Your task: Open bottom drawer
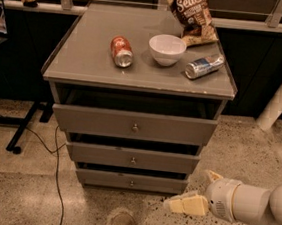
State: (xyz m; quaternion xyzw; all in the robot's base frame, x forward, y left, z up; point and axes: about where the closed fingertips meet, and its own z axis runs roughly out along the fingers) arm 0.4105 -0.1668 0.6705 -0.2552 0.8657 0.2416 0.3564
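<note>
The bottom drawer [104,178] is the lowest of three grey fronts on the cabinet [57,95], just above the speckled floor, with a small round metal knob [131,183] at its centre and a dark gap along its top edge. How far out it stands cannot be told from this angle. The end effector [189,192] hovers low, to the right of the drawer front and just beside its lower right corner, touching nothing. Its two pale fingers are spread apart with nothing between them, one pointing left toward the drawer and the other angled upward. On the cabinet's top surface [86,61] a red can [122,51] lies on its side, near a white bowl [166,49]. A silver-blue can [204,66] lies to the bowl's right, and a snack bag [190,14] leans behind it. A black cable [56,176] trails across the floor on the left.
</note>
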